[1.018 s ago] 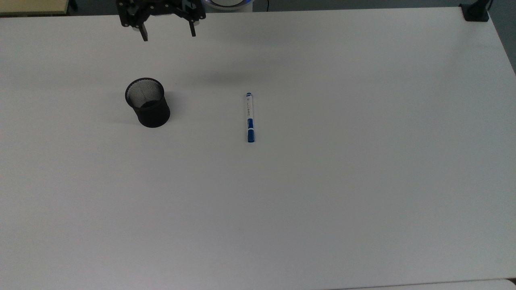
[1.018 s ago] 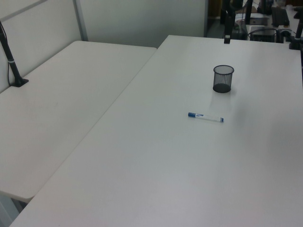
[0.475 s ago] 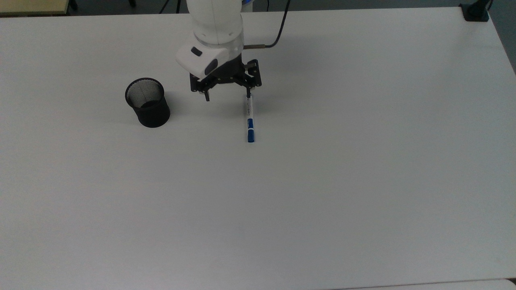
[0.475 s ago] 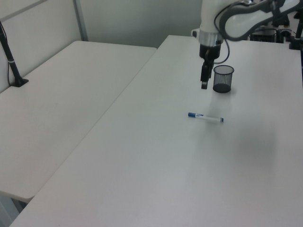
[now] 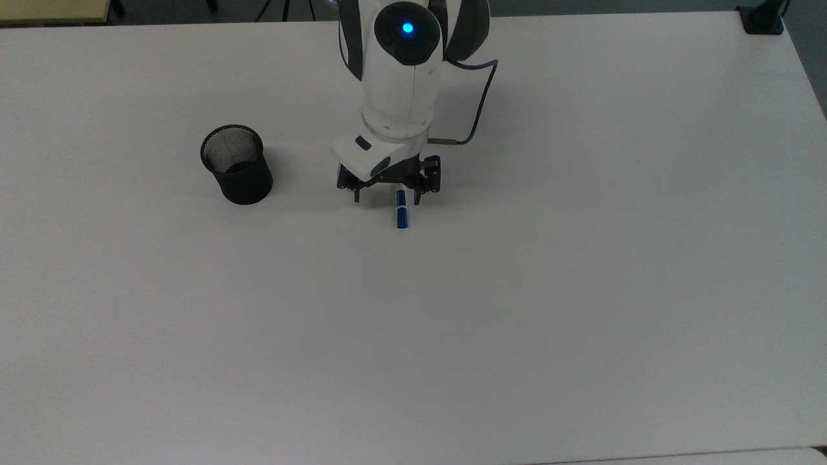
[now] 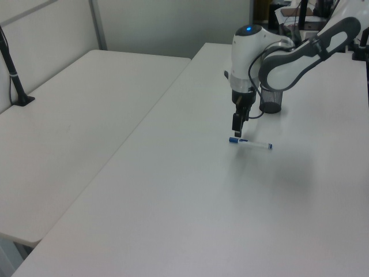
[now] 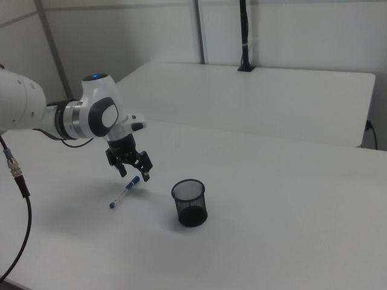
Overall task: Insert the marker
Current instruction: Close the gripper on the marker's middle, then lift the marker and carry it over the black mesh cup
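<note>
One marker [image 5: 401, 210] lies flat on the white tabletop [image 5: 581, 290], its white barrel running up and down in the top view, with the blue cap at the lower end; the upper part of the barrel is hidden there under the arm's wrist. In the left view the marker [image 6: 250, 143] lies crosswise, blue cap toward the left view's left, and in the right view it [image 7: 125, 193] slants with one blue end near the hand and the other lower down, toward the right view's left.

The hand [image 5: 386, 196] hangs over the marker with its two dark fingers spread apart (nothing is between them but air), one finger on each side of the barrel as the top view shows it. In the right view the hand [image 7: 134, 173] is above the marker's upper end, fingers pointing downward and clearly parted. In the left view the hand [image 6: 237, 129] is just above the capped end; whether the fingertips touch the tabletop cannot be told.

The black mesh cup [image 5: 236, 164] stands upright on the tabletop, well apart from the marker, toward the top view's left. In the right view the cup [image 7: 190, 203] stands to the right view's right of the marker, and in the left view it [image 6: 270, 104] is partly hidden behind the white arm [image 6: 271, 53].
</note>
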You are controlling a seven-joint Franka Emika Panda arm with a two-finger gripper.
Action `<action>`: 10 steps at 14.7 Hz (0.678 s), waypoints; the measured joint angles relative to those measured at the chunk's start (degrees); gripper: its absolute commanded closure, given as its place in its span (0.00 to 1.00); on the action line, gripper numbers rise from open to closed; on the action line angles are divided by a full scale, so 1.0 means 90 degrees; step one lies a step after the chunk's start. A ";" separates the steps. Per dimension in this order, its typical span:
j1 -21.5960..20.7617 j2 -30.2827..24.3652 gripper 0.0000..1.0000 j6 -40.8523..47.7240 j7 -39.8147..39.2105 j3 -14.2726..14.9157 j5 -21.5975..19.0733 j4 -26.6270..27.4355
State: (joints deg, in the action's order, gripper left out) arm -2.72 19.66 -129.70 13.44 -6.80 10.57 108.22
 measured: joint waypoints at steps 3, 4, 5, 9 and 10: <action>0.0000 0.0188 0.10 -0.0260 0.0357 0.0000 0.0020 -0.0002; -0.0005 0.0201 0.16 -0.0262 0.0391 -0.0001 0.0020 -0.0002; -0.0027 0.0208 0.16 -0.0262 0.0446 -0.0001 0.0020 -0.0002; -0.0095 0.0319 0.35 -0.0376 0.0594 -0.0003 0.0133 -0.0002; -0.0098 0.0358 0.53 -0.0421 0.0604 -0.0005 0.0187 -0.0002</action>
State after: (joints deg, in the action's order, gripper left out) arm -3.60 22.88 -133.49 18.87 -6.84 12.25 108.21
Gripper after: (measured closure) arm 0.207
